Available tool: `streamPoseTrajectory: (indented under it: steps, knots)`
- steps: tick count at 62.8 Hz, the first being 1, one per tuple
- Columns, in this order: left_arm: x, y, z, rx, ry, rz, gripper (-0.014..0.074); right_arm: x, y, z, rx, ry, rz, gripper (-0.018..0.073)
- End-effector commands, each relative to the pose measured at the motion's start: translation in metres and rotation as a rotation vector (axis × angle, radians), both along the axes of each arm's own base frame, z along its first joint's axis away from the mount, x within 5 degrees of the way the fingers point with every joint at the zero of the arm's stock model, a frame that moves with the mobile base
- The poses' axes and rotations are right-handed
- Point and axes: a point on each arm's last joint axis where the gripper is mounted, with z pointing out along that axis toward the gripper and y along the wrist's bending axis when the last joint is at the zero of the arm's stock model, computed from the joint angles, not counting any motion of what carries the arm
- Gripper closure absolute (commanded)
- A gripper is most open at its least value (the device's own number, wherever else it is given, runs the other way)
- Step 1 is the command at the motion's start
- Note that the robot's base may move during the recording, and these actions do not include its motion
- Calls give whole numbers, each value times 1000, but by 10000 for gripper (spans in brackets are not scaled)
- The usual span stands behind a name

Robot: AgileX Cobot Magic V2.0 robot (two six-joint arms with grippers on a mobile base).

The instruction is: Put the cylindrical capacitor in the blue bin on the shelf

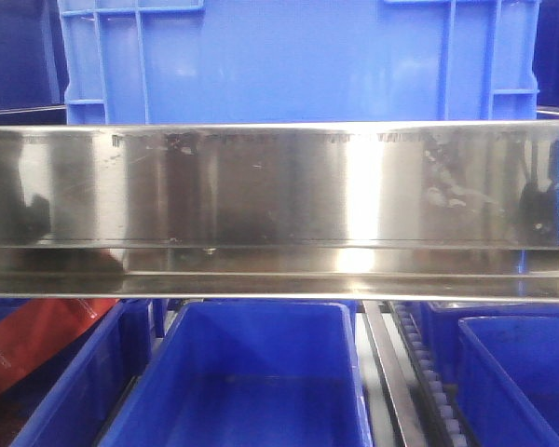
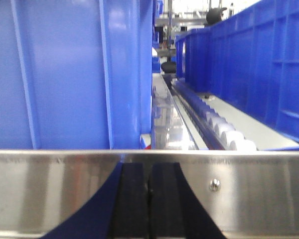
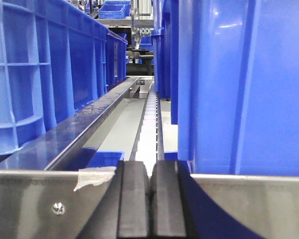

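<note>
From the front view, a wide stainless front rail (image 1: pixel 279 200) of the shelf (image 1: pixel 279 284) runs straight across the middle, shiny and smeared with reflections. On the tier above the rail sits a large blue bin (image 1: pixel 303 60), its ribbed wall flush behind the rail's top edge. On the tier below, an open blue bin (image 1: pixel 252 372) sits in the middle with nothing visible inside it; further blue bins flank it, one at the left (image 1: pixel 84 382) and one at the right (image 1: pixel 517 372), and a roller track (image 1: pixel 429 372) runs between the middle and right ones. A red object (image 1: pixel 28 349) lies at the lower left, partly hidden by the rail.

The left gripper (image 2: pixel 149 199) is level with a front rail of the shelf (its two dark pads pressed together with only a thin seam between them), so the jaws are closed and nothing shows between them. Past it, a blue bin wall (image 2: pixel 65 74) fills the left, and white rollers (image 2: pixel 229 137) lead away beside another row of bins at the right.

The right gripper (image 3: pixel 150 199) looks the same: pads together, jaws closed, nothing held. A piece of clear tape (image 3: pixel 92 177) is stuck on the rail just to its left, and a blue bin wall (image 3: pixel 244 84) stands close at the right.

The cylindrical capacitor cannot be seen in any view.
</note>
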Motion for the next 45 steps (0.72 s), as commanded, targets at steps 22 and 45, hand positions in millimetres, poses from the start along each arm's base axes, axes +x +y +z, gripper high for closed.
streamPoseTrajectory:
  steps: [22, 45]
  knots:
    - [-1, 0, 4, -7, -45, 2, 708, 0, 0, 2, 7, -19, -4, 727]
    - [-1, 0, 4, -7, -45, 2, 708, 0, 0, 2, 7, -19, -4, 727]
